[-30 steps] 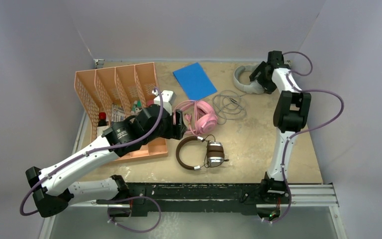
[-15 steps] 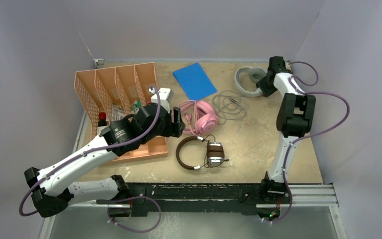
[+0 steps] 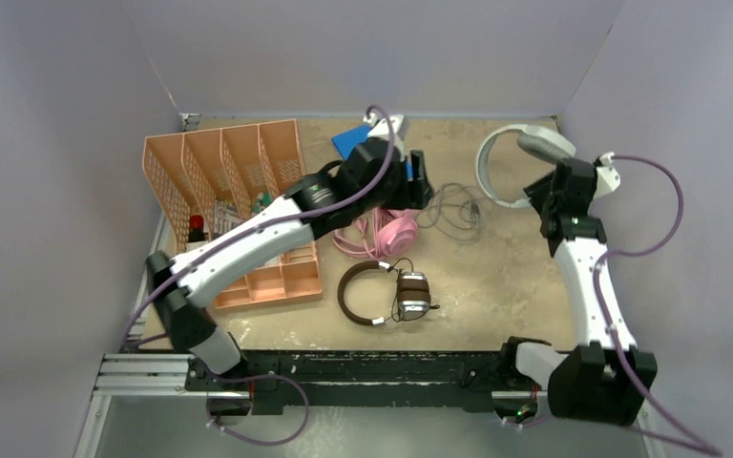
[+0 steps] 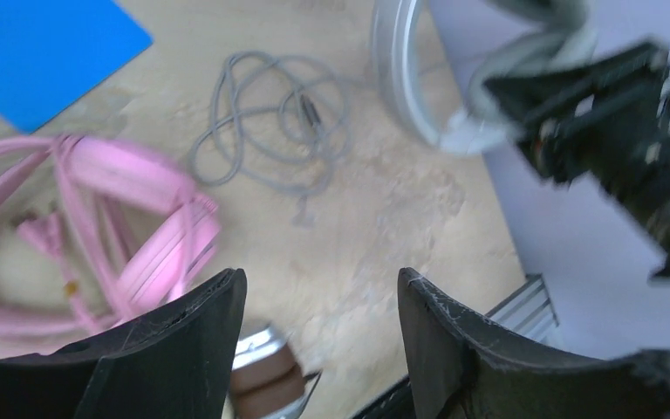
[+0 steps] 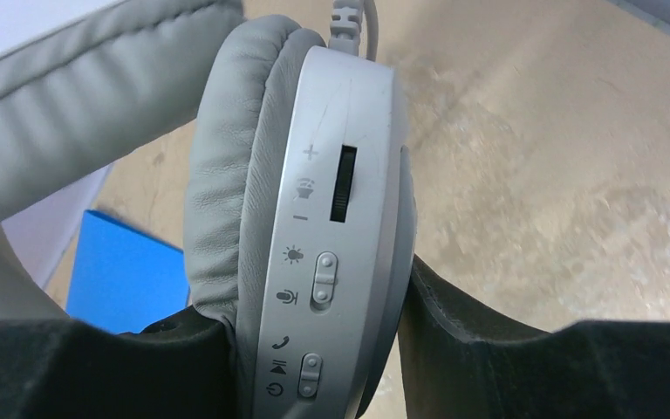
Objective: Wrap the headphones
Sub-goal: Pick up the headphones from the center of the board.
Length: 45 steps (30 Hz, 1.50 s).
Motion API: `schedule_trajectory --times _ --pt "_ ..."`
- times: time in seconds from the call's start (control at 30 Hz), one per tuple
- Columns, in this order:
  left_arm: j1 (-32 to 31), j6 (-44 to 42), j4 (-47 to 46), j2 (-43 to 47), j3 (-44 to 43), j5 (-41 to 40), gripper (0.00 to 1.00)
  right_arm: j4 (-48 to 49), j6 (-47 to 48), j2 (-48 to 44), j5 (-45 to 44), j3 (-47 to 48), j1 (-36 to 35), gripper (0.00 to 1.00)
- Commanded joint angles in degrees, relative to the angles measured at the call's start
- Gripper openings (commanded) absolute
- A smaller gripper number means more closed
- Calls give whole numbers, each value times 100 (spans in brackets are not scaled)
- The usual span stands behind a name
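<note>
Top view: right gripper (image 3: pixel 542 186) clamps grey headset (image 3: pixel 539 143), held at table's (image 3: pixel 496 286) 2 o'clock; left gripper (image 3: pixel 420 179) gapes empty above grey cable (image 3: pixel 453 205); pink headset (image 3: pixel 391 229) mid-table; brown headset (image 3: pixel 382 291) at its 6 o'clock.
Left wrist: jaws apart, nothing between.
Right wrist: fingers (image 5: pixel 488 349) pinch the grey headset from both sides.

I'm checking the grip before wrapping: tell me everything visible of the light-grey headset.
The light-grey headset has a padded, leather-like headband and cushions and a silver plastic earcup bearing a volume wheel and switches. The right fingers clamp that earcup, holding it at the far right; its grey cable lies loosely coiled on the table.
</note>
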<state>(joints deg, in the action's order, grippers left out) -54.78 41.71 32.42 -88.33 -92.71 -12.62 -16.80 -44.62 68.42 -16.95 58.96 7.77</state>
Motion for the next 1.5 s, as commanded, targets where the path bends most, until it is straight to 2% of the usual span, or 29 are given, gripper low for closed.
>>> schedule_trajectory --times 0.0,0.27,0.5,0.7,0.97,1.2,1.3,1.37,1.4,1.47 --pt "-14 322 -540 -1098 -1037 53 63 578 -169 -1060 56 -912 -47 0" --pt "-202 814 -1324 -2256 -1336 -70 65 710 -343 -1832 552 -1565 -48 0" --pt "-457 861 -1739 -2398 -1280 -527 66 714 -187 -1809 691 -1594 -48 0" --pt "-487 1138 -1249 -2970 -1986 -1327 65 833 -161 -1871 936 -1602 -48 0" --pt "-527 1412 -847 -3688 -2788 -1497 59 793 -63 -2049 836 -1527 -52 0" --pt "-538 1165 -592 -4269 -3609 -1683 42 851 27 -2005 842 -1514 -208 0" --pt "-525 1045 -486 -4432 -3765 -1708 26 850 39 -1963 834 -1468 -345 0" --pt "-510 975 -419 -4418 -3823 -1715 20 806 133 -1913 856 -1365 -458 0" --pt "-514 880 -351 -4370 -3856 -1760 13 734 235 -1888 855 -1280 -502 3" --pt "-471 686 -222 -4186 -3874 -1856 0 539 621 -1837 951 -1070 -549 29"
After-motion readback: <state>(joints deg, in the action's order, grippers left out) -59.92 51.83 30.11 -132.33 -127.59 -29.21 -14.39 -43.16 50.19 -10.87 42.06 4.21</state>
